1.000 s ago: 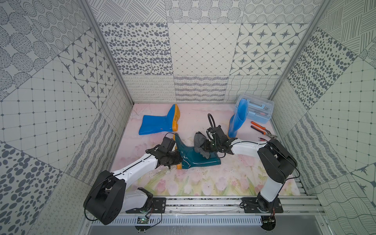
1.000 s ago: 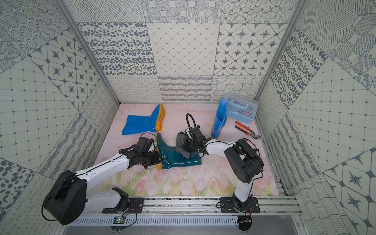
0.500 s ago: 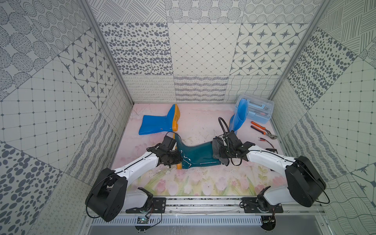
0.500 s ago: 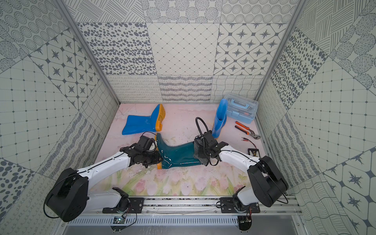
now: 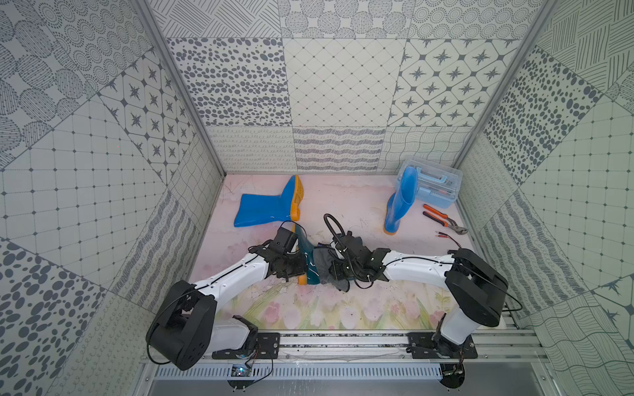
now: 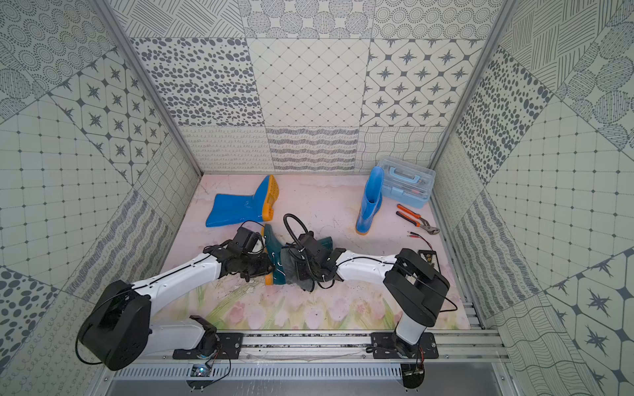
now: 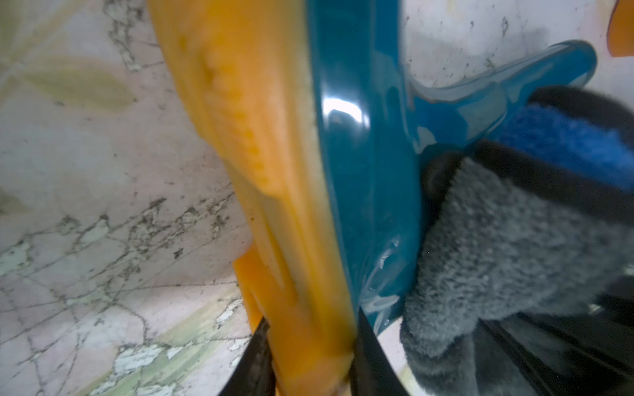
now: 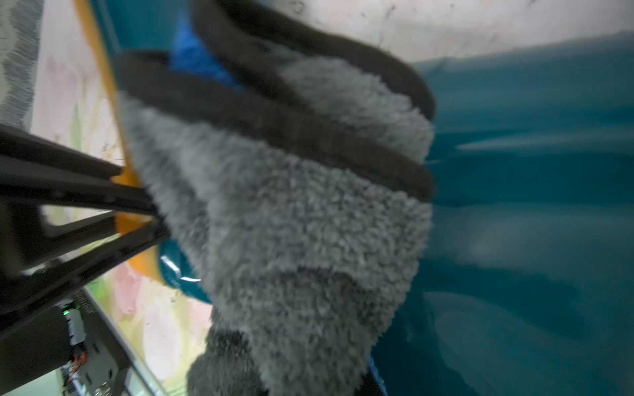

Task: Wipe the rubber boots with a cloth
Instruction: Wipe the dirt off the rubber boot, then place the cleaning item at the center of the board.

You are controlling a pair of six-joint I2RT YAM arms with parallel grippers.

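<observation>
A dark teal rubber boot (image 5: pixel 307 259) (image 6: pixel 274 252) lies on its side mid-floor, orange sole toward the left arm. My left gripper (image 5: pixel 292 271) (image 7: pixel 308 360) is shut on that sole's edge (image 7: pixel 274 205), one black finger on each side. The grey cloth (image 5: pixel 323 264) (image 6: pixel 290 269) (image 8: pixel 291 223), dark-edged with blue reverse, is pressed on the boot's foot part (image 8: pixel 531 205). My right gripper (image 5: pixel 333 271) (image 8: pixel 284 377) is shut on it, its fingers buried in the pile. One blue boot (image 5: pixel 271 205) lies at the back left. Another blue boot (image 5: pixel 400 202) stands at the back right.
A clear blue toolbox (image 5: pixel 435 187) stands in the back right corner, just behind the standing boot. Orange-handled pliers (image 5: pixel 442 219) and a thin cable with red tips (image 5: pixel 446 236) lie by the right wall. Patterned walls enclose the floor on three sides.
The right gripper swept the cloth along the teal boot's shaft away from the sole, then back to the foot by the sole. The left gripper and the boot stayed put.
</observation>
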